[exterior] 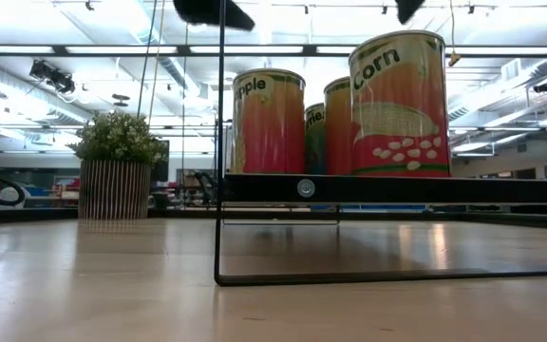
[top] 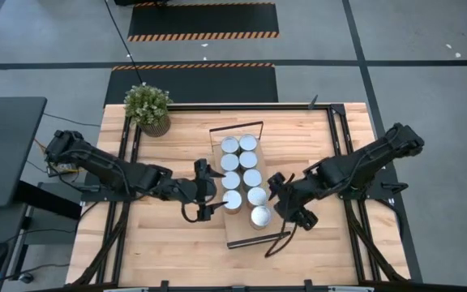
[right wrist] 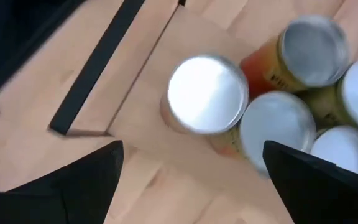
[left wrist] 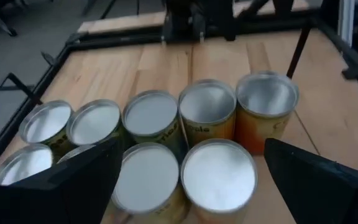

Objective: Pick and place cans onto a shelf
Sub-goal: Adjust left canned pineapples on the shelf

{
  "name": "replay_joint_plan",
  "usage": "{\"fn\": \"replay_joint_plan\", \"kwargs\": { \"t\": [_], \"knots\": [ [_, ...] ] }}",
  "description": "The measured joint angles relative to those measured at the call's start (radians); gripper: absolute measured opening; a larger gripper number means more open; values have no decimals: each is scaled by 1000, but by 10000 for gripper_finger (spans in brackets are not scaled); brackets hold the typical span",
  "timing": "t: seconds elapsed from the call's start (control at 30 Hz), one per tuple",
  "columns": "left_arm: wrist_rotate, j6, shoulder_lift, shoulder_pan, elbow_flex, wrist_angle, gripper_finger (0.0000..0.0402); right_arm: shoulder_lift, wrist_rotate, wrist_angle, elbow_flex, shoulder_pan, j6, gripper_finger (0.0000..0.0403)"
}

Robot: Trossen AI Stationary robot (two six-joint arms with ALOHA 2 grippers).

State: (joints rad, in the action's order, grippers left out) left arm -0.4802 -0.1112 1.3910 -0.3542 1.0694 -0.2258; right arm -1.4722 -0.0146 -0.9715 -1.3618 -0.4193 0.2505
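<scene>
From my seat, nearest me on the table is the front wire frame of the shelf, with bare board just behind it. On that board the closest can stands alone at the near end of the right-hand column; my right gripper sits at about three o'clock from it, fingers spread wide and holding nothing, the can apart from them. In the right wrist view that same can shows in the gap ahead of the open fingers.

Across at nine o'clock from the pack, my left gripper is beside the front can of the left column, fingers also spread apart and empty; the left wrist view shows silver tops between its fingers.

Farther back, the other cans stand in two columns on the shelf, touching or nearly so. In the low view, a corn-labelled tin stands up on the raised board.

At about eleven o'clock from the shelf, the potted plant stands at the far edge of the table.
</scene>
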Motion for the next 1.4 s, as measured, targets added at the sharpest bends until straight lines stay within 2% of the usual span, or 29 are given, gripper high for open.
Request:
{"fn": "replay_joint_plan", "kwargs": {
  "t": [0.1,0.17,0.47,0.77,1.07,1.23,1.4],
  "knots": [
    [1,16,-31,0,-76,106,396,79,39,98,112,14,-31,394],
    [0,17,-53,5,-118,176,396,137,18,175,188,21,-64,394],
    [66,-109,-87,0,-235,136,396,402,-147,364,416,30,-157,393],
    [72,-235,-85,-4,-325,163,396,601,-149,670,650,30,-190,392],
    [53,-240,5,-3,-431,451,396,727,-148,942,835,30,-199,392],
    [34,-210,78,10,-432,546,396,801,-148,988,889,31,-203,392],
    [-16,-190,121,33,-431,569,396,864,-148,983,911,31,-204,392]
  ]
}}
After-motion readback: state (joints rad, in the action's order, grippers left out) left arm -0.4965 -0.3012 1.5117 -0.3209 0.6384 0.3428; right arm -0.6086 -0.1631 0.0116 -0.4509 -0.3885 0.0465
